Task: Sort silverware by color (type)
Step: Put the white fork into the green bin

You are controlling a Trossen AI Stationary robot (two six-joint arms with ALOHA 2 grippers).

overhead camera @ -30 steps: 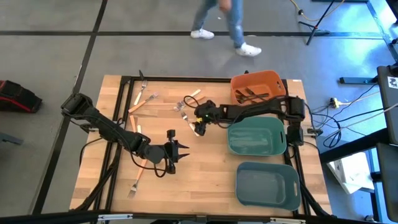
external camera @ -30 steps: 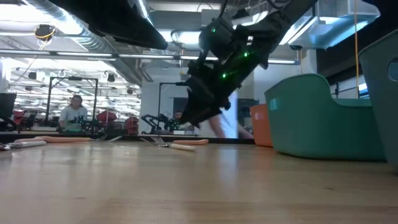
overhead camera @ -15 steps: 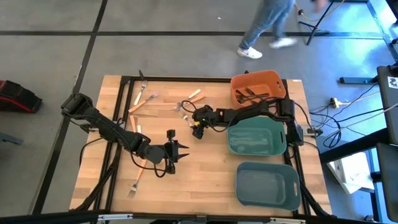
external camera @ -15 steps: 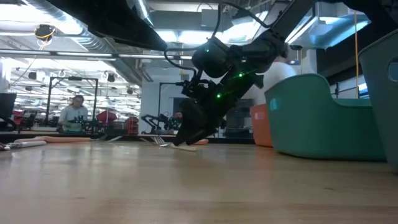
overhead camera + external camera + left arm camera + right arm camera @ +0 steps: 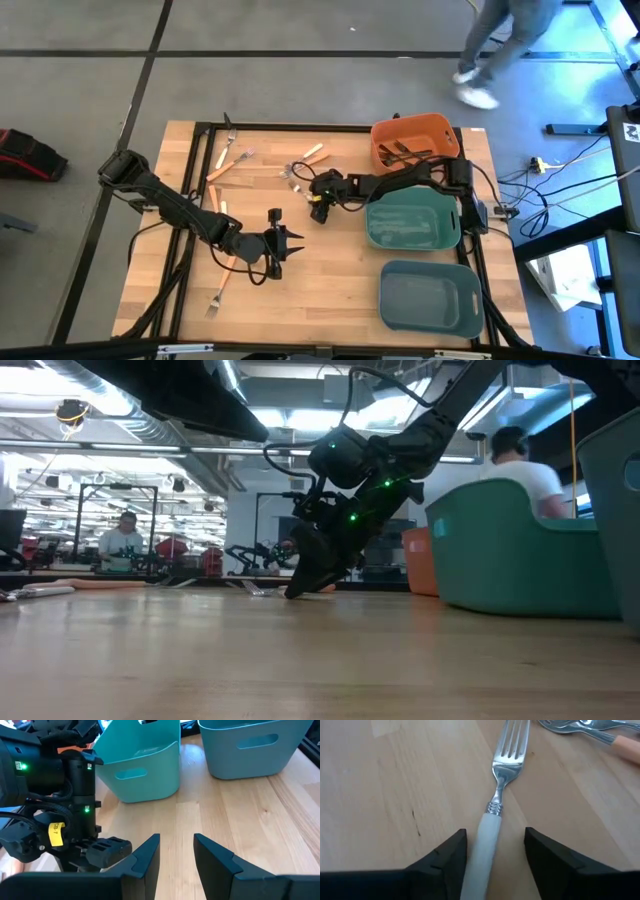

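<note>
I see the right tool (image 5: 492,855) astride a white-handled fork (image 5: 496,805) on the tabletop (image 5: 395,785), fingers apparently not touching; left tool (image 5: 176,852) hovers parted.

We note a grey floor (image 5: 300,85) with dark seams. Ceiling ducts (image 5: 120,410) and strip lights (image 5: 60,445) run overhead.

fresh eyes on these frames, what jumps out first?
The right gripper is down at the table's middle, its fingers astride the pale handle of a fork, not yet closed on it. Beside it stand three bins: an orange bin holding dark forks, and two teal bins, nearer the front.
</note>
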